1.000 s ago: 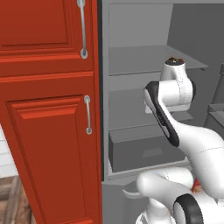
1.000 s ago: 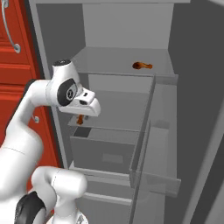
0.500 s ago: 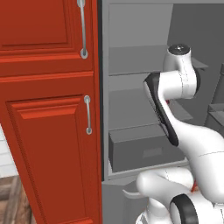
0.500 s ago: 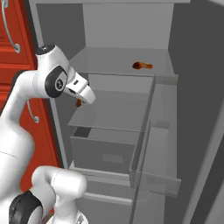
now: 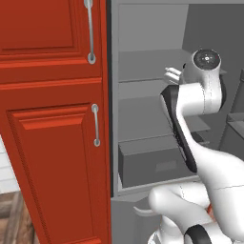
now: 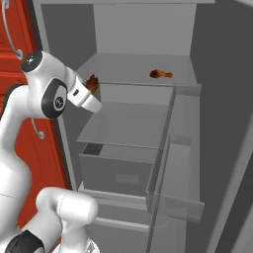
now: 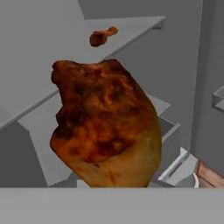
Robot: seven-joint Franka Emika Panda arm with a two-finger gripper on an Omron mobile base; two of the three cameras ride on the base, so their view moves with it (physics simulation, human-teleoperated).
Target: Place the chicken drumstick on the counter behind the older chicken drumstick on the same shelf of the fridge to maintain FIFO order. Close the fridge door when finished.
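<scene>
My gripper is shut on a chicken drumstick, held at the front left edge of the upper shelf inside the open fridge. In the hand view this drumstick looms large and hides my fingertips. The older chicken drumstick lies on the same shelf, towards its front right, and shows small beyond the held one. The fridge door stands open on the right. From the left base view my hand reaches in at the upper shelf's height.
Red cabinet doors with slim metal handles flank the fridge on the left. Below the upper shelf are a second shelf and a boxy grey drawer. Door bins stick out from the open door.
The arm has lifted the drumstick from the height of the lower shelf up to the front edge of the upper shelf. The older drumstick has not moved.
</scene>
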